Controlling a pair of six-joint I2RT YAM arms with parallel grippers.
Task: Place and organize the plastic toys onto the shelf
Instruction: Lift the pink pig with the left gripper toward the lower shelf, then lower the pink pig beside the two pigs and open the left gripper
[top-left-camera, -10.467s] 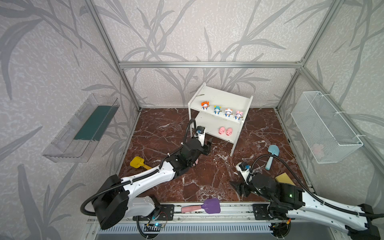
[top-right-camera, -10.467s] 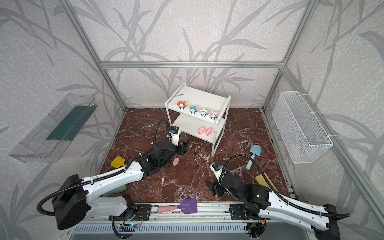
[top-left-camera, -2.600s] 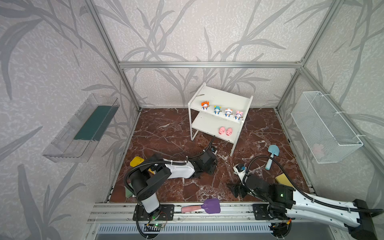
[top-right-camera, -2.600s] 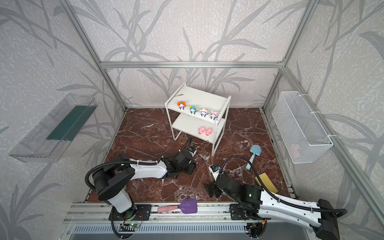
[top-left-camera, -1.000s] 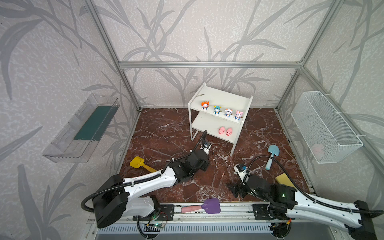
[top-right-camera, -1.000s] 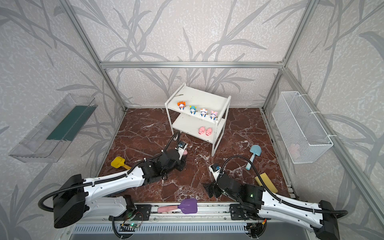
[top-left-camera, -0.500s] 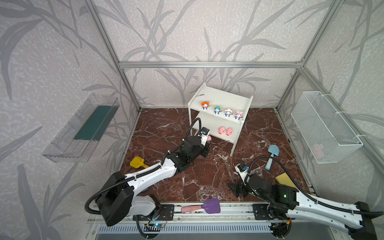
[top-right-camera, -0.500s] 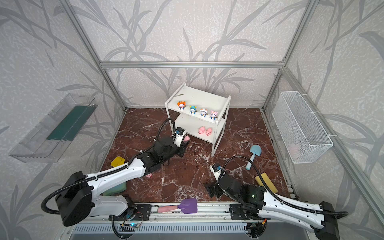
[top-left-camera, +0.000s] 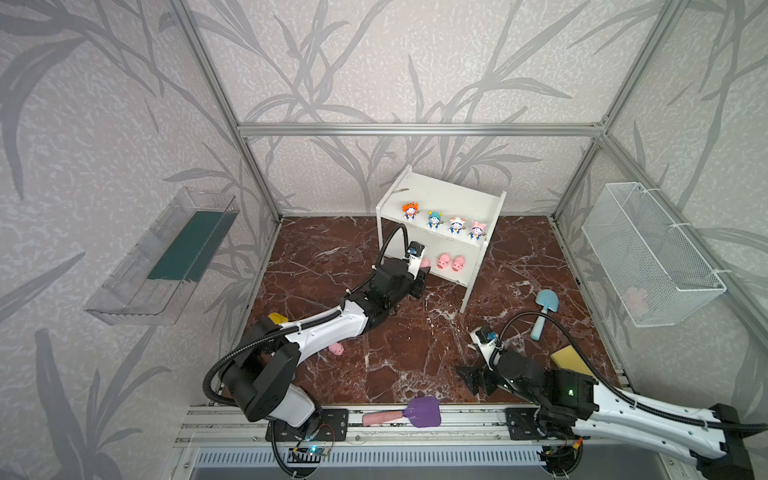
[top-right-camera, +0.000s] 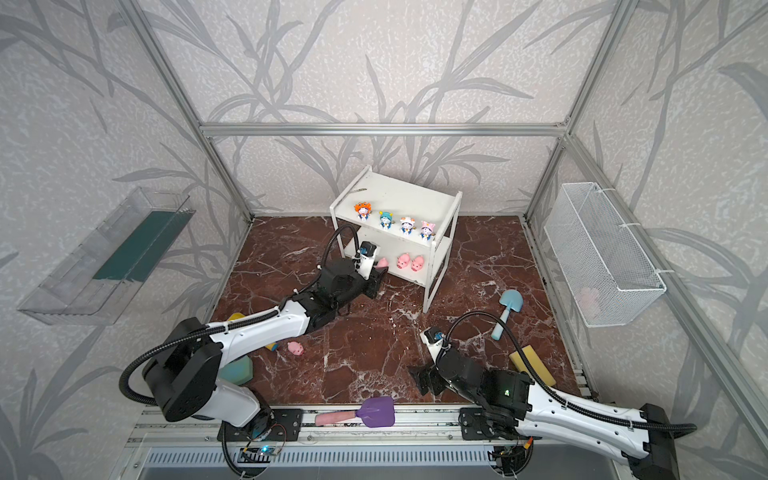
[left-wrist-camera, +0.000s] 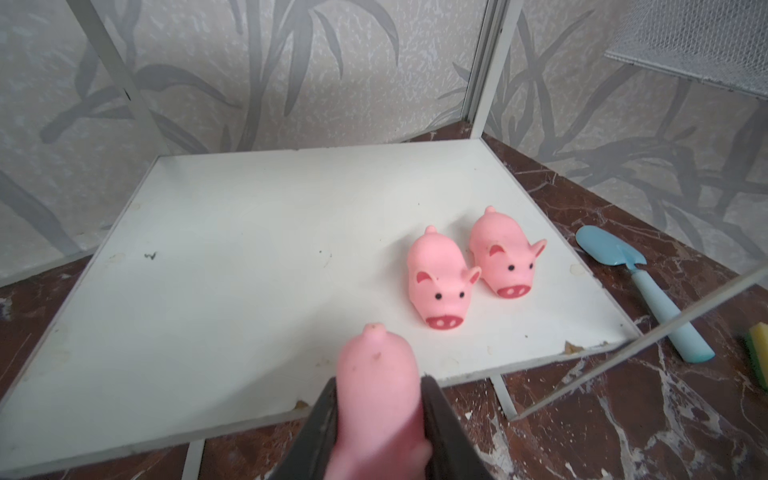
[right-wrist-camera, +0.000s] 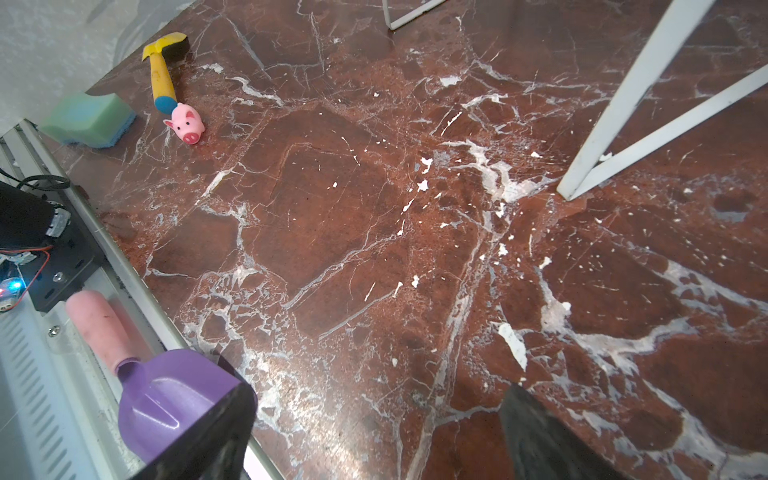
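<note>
The white shelf (top-left-camera: 440, 195) stands at the back of the floor. Several colourful figurines (top-left-camera: 435, 219) line its top board. Two pink pigs (left-wrist-camera: 440, 282) sit side by side on the lower board (left-wrist-camera: 249, 249). My left gripper (left-wrist-camera: 378, 401) is shut on a third pink pig (left-wrist-camera: 376, 374), held at the lower board's front edge, just left of the pair; in a top view this pig (top-left-camera: 424, 262) shows past the fingers. Another pig (top-left-camera: 336, 348) lies on the floor beside the left arm. My right gripper (right-wrist-camera: 374, 411) hangs open and empty over the front floor.
A purple shovel (top-left-camera: 409, 413) lies on the front rail, a blue shovel (top-left-camera: 542, 311) right of the shelf, a yellow shovel (right-wrist-camera: 160, 70) and green sponge (right-wrist-camera: 89, 120) at the left. A yellow sponge (top-left-camera: 569, 359), wire basket (top-left-camera: 648, 257) and clear tray (top-left-camera: 166, 253) flank the floor.
My left arm has swung from the mid floor up to the shelf's lower board, carrying the pig. The right arm has barely moved.
</note>
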